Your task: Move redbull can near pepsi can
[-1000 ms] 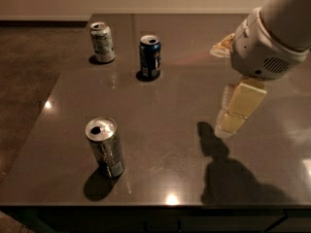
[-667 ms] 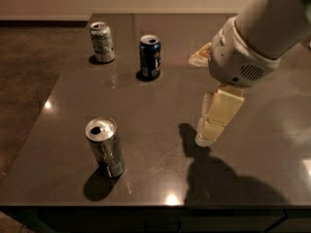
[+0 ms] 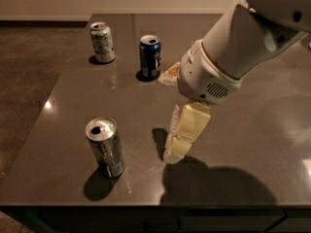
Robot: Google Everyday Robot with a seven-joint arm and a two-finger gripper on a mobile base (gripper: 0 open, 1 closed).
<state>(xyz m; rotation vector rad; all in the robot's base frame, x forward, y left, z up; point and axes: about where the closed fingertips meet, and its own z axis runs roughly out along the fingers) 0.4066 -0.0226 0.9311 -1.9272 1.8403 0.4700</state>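
Redbull can (image 3: 105, 147): upright, near front edge of table (image 3: 73, 96). My gripper (image 3: 174, 155): right of redbull can, not touching; fully open. Pepsi can (image 3: 149, 57): well behind redbull can, rightward. Pale green can (image 3: 102, 42): well behind redbull can.

White arm, cream gripper

The arm (image 3: 243, 38) fills the upper right of the frame in smooth white shells, with two small dark round spots on the topmost one. A thin tan seam rings it where it meets the rounded white wrist housing (image 3: 206, 81), which bears a small oval grille of slanted slots. Below that, at mid-frame, is the gripper (image 3: 177, 147), pale cream-yellow, blocky and segmented.
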